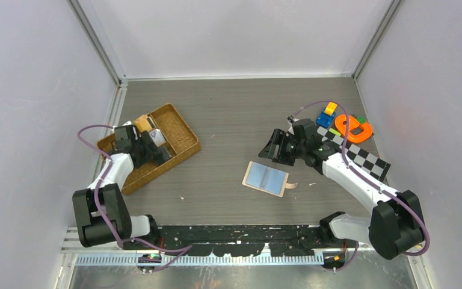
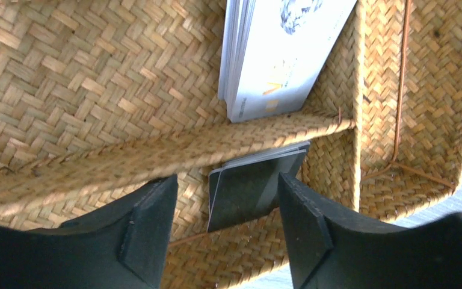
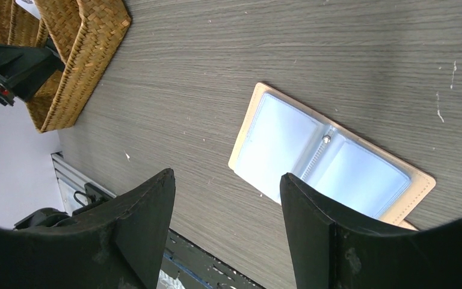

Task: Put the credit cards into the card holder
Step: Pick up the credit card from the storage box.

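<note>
The card holder (image 1: 266, 177) lies opened flat on the table, pale blue pockets up, also in the right wrist view (image 3: 331, 159). My right gripper (image 1: 272, 147) hovers open just behind it, nothing between its fingers (image 3: 227, 198). My left gripper (image 1: 150, 144) reaches into the brown wicker tray (image 1: 180, 129). Its jaws stand open (image 2: 227, 208) around a small stack of dark credit cards (image 2: 252, 189) leaning in a narrow tray compartment. The right finger is close to the stack's edge; the left finger is apart from it. A stack of pale silver cards (image 2: 277, 54) lies in the compartment beyond the divider.
Woven dividers and walls of the tray (image 2: 96, 78) hem in the left fingers. Colourful toy pieces (image 1: 344, 125) and a checkered board (image 1: 364, 158) sit at the right, beside the right arm. Enclosure walls stand on three sides.
</note>
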`<act>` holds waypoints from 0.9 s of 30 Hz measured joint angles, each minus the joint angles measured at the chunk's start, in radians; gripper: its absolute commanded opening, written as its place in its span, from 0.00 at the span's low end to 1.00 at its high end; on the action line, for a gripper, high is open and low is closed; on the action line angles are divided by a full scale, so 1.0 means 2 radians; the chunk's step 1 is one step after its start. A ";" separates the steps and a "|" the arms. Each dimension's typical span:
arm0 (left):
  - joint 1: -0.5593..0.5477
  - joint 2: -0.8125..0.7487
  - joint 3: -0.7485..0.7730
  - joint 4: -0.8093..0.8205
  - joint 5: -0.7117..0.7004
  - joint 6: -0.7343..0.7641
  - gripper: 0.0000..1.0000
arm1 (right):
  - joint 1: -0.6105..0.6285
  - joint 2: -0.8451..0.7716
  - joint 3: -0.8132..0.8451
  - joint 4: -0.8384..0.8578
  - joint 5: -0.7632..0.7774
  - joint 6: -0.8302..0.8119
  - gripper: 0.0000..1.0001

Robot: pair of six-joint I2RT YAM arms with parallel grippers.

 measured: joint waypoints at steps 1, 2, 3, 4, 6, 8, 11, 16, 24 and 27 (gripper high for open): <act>0.002 0.004 -0.001 0.008 0.000 -0.001 0.57 | 0.000 -0.003 -0.002 0.000 0.000 0.000 0.69; 0.003 0.006 -0.002 0.015 0.000 -0.002 0.54 | -0.001 -0.005 -0.004 0.000 -0.001 0.000 0.69; 0.003 0.007 -0.003 0.018 0.001 -0.004 0.52 | -0.002 -0.007 -0.006 0.000 -0.001 0.000 0.69; 0.003 0.007 -0.004 0.021 0.000 -0.004 0.51 | -0.002 -0.008 -0.007 0.000 -0.001 0.001 0.69; 0.003 0.007 -0.008 0.029 0.001 -0.005 0.49 | -0.003 -0.010 -0.009 0.000 -0.001 0.002 0.69; 0.003 0.007 -0.014 0.038 0.003 -0.006 0.45 | -0.004 -0.011 -0.011 0.000 -0.002 0.002 0.69; 0.003 0.007 -0.019 0.049 0.007 -0.006 0.41 | -0.005 -0.012 -0.012 0.000 -0.003 0.002 0.69; 0.003 0.004 -0.024 0.056 0.007 -0.005 0.37 | -0.005 -0.019 -0.015 0.000 -0.005 0.003 0.69; 0.003 -0.014 -0.035 0.054 -0.019 -0.005 0.33 | -0.005 -0.029 -0.020 0.000 -0.005 0.005 0.69; 0.003 -0.023 -0.039 0.051 -0.031 -0.005 0.31 | -0.006 -0.034 -0.020 -0.001 -0.006 0.006 0.69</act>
